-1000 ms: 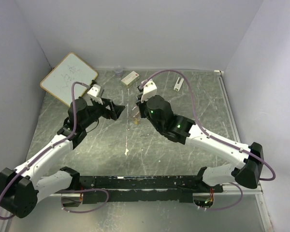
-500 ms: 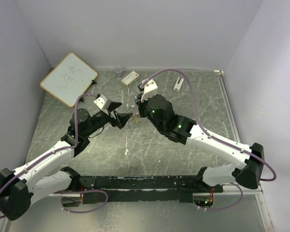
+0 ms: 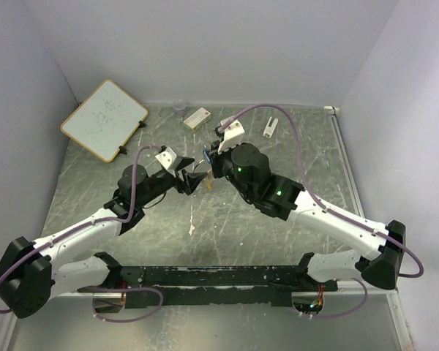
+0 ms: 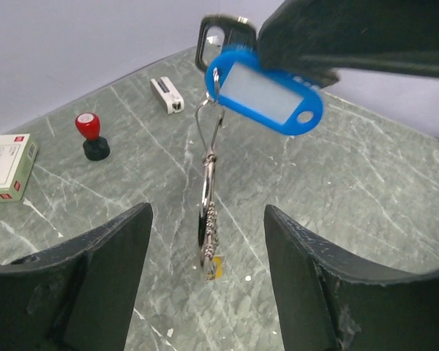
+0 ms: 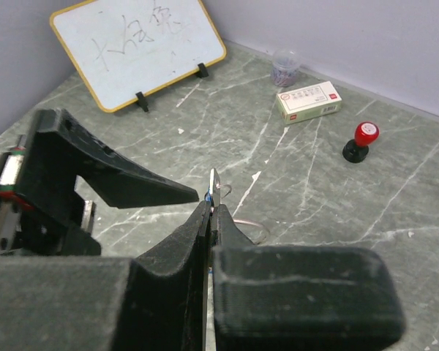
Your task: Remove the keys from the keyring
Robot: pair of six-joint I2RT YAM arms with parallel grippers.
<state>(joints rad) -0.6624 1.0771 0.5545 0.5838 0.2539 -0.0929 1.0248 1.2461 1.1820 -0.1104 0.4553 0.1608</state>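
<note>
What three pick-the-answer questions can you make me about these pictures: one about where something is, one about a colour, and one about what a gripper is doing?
1. Where does the whiteboard stand?
A) at the far back on the left
B) between the two arm bases
C) inside a gripper

2. What colour is the tag above the keyring?
A) red
B) blue
C) green

3. How is the left gripper?
A) shut on the keyring
B) open, touching nothing
C) lying flat on the whiteboard

Answers:
1 A: the top view shows it by the left wall, at the back.
2 B: the left wrist view shows it bright blue.
3 B: its fingers stand wide apart, while the right gripper pinches the key up top.
</note>
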